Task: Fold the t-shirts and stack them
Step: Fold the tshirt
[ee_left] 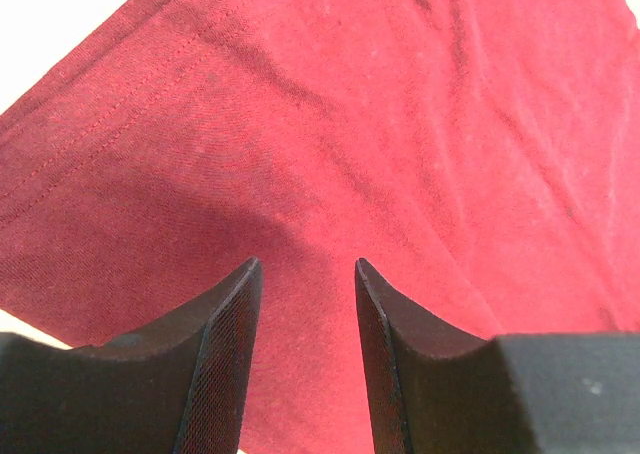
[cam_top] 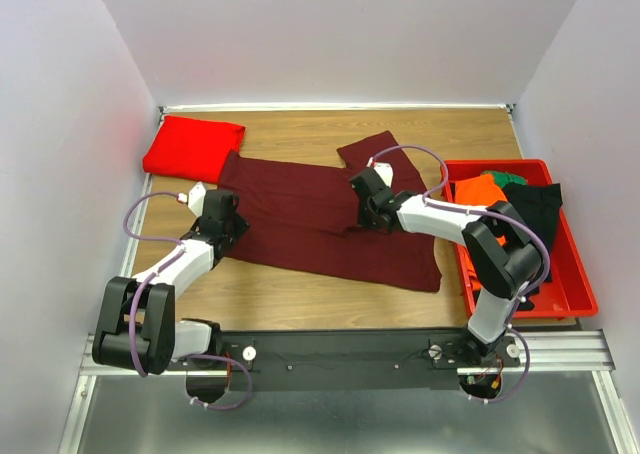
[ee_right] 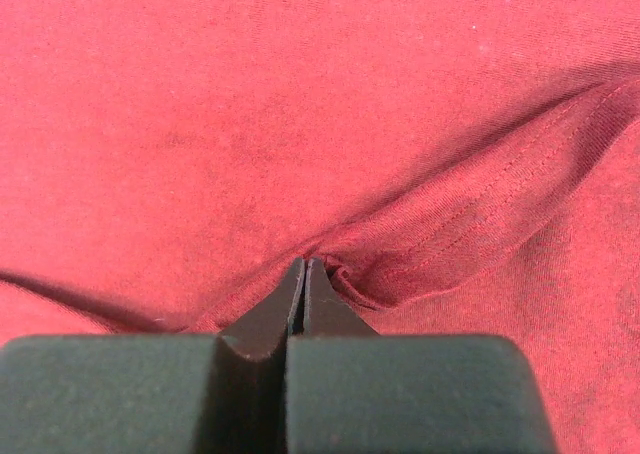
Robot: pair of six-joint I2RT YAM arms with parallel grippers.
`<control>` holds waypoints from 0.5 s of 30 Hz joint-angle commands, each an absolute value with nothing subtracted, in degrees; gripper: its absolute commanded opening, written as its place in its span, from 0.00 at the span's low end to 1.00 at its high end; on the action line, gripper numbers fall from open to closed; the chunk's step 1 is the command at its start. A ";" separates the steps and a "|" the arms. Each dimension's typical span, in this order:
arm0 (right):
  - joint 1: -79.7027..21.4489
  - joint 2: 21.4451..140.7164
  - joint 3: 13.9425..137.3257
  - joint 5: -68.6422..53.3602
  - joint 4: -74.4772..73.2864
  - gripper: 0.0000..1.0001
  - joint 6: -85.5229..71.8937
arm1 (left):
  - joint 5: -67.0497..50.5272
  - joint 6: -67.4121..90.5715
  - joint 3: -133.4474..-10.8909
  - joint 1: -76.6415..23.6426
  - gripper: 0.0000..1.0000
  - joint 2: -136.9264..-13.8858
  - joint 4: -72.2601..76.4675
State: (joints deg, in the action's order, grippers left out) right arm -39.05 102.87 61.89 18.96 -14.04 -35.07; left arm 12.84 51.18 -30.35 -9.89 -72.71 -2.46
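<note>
A large dark maroon t-shirt [cam_top: 310, 224] lies spread on the wooden table. A bright red t-shirt [cam_top: 192, 146] lies folded at the back left, touching the maroon one's corner. My left gripper [cam_top: 230, 234] is open, its jaws apart just above the maroon shirt's left edge; the left wrist view shows the gripper [ee_left: 307, 264] over the cloth [ee_left: 400, 124] with nothing between the jaws. My right gripper [cam_top: 368, 214] is shut near the shirt's right sleeve. In the right wrist view its tips [ee_right: 305, 264] pinch a puckered hem fold of the maroon cloth [ee_right: 250, 94].
A red bin [cam_top: 580, 284] stands at the right with orange [cam_top: 478, 189], green [cam_top: 495, 177] and black [cam_top: 530, 204] clothes in it. White walls close in the table on three sides. Bare wood [cam_top: 300, 299] lies in front of the shirt.
</note>
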 commanded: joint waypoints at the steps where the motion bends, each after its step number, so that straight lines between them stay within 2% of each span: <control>1: -39.46 104.33 64.24 21.62 -13.54 0.00 -34.46 | 13.71 50.36 -31.73 -10.02 0.50 -72.42 -2.28; 13: -39.46 109.86 74.44 24.43 -13.18 0.00 -29.53 | 13.89 50.01 -32.08 -10.02 0.50 -72.77 -2.20; 15: -39.46 111.00 75.93 24.70 -13.10 0.05 -28.57 | 14.06 49.83 -32.17 -10.02 0.54 -72.69 -2.20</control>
State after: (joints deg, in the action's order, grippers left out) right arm -39.05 108.27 72.79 21.67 -13.56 -31.38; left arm 12.84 50.70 -30.76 -9.87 -72.73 -2.46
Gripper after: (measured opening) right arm 0.022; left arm 0.516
